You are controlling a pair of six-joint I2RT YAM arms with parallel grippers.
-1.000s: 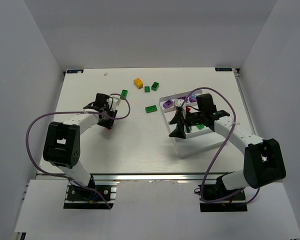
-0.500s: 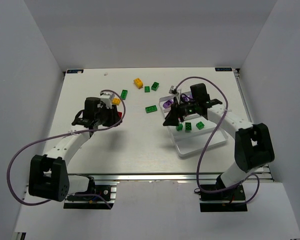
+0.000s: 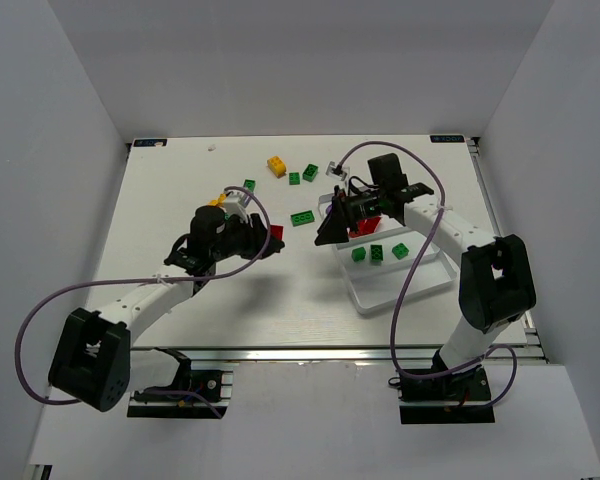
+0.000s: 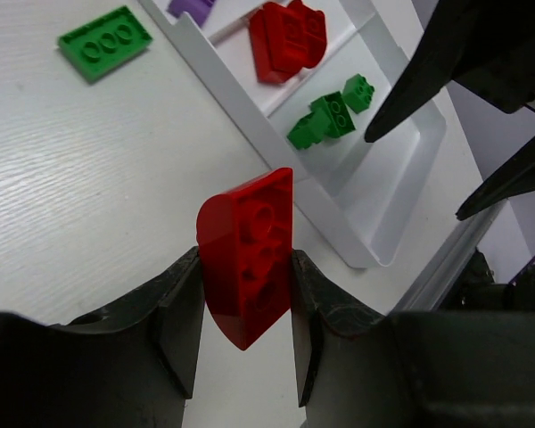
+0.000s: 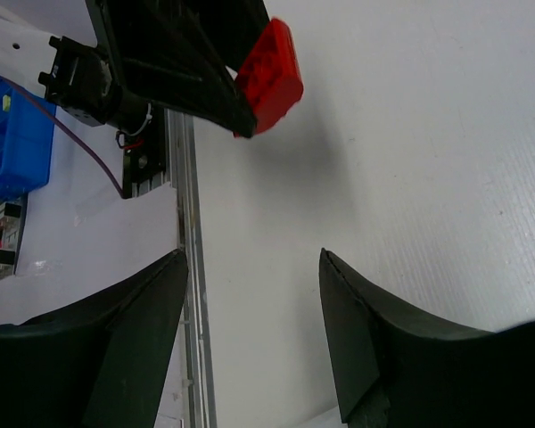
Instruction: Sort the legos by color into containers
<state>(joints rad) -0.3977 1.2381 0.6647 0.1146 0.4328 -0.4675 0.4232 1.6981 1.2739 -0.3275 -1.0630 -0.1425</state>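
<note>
lego (image 4: 250, 241), red, pinched in left gripper (image 4: 244, 299) near tray (image 4: 242, 118) wall, right gripper (image 5: 252, 312) spread by tray's edge

Left gripper (image 3: 270, 240) is out over mid-table (image 3: 280, 295) with a red brick (image 3: 276, 233) at its tip, looks pinched. Right gripper (image 3: 325, 234) hangs at the left edge of the white tray (image 3: 410, 278), tips toward the left one, near but apart; its jaw spread is unreadable from above. In the tray: three green bricks (image 3: 377, 251) in a row, red pieces (image 3: 368, 226) just behind. Loose behind: yellow-orange brick (image 3: 276, 164), two small green bricks (image 3: 294, 178), flat green plate (image 3: 301, 217) beside the tray, another green brick (image 3: 249, 186). Purple cables (image 3: 80, 290) loop off both arms.
</note>
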